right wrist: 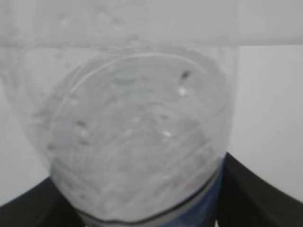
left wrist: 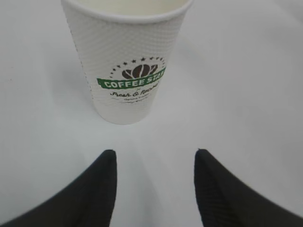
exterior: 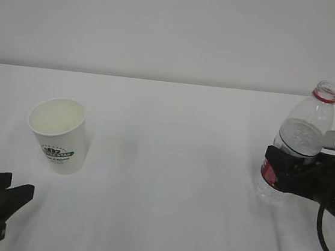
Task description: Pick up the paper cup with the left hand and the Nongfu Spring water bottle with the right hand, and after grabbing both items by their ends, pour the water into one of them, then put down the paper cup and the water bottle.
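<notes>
The paper cup [exterior: 57, 134] stands upright and empty at the left of the white table; its green coffee logo [left wrist: 132, 80] faces my left gripper. My left gripper [exterior: 20, 186] is open, low at the near left, a short way in front of the cup [left wrist: 128, 61] with nothing between its fingers [left wrist: 99, 189]. The Nongfu Spring water bottle [exterior: 302, 135] stands uncapped at the right, leaning slightly, with water [exterior: 299, 137] inside. My right gripper [exterior: 281, 166] is closing on its labelled waist, and the bottle [right wrist: 142, 132] fills the span between both fingers [right wrist: 246, 189].
The white table [exterior: 167, 180] runs back to a plain light wall [exterior: 166, 28]. A black cable [exterior: 324, 240] loops under the right arm near the right edge.
</notes>
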Controlling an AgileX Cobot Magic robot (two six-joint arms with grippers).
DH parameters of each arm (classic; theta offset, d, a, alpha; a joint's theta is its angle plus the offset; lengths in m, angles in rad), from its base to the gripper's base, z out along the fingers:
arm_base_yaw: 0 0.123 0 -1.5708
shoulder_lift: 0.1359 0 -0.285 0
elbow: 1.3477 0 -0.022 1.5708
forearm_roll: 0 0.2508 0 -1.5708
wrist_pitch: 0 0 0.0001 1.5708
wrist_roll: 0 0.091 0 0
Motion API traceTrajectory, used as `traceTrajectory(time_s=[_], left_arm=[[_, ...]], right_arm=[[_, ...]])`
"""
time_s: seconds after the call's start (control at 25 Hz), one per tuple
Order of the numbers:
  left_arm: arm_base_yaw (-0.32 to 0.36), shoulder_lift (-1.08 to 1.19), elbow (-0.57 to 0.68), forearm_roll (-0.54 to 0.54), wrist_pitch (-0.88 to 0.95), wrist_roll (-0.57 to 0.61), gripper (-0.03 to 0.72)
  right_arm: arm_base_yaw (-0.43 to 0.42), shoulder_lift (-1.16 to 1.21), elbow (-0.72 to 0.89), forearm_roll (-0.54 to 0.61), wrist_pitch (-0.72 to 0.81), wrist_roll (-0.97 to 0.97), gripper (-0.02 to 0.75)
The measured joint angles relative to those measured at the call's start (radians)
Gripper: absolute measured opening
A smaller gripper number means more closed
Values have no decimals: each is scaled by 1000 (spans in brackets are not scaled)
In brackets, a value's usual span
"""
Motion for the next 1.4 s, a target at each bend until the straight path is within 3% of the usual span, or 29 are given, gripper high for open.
traceTrajectory(time_s=[1.4], left_arm=[[0,0,0,0,0,0,387]], right_arm=[[0,-33,2,-3,37,-2,502]])
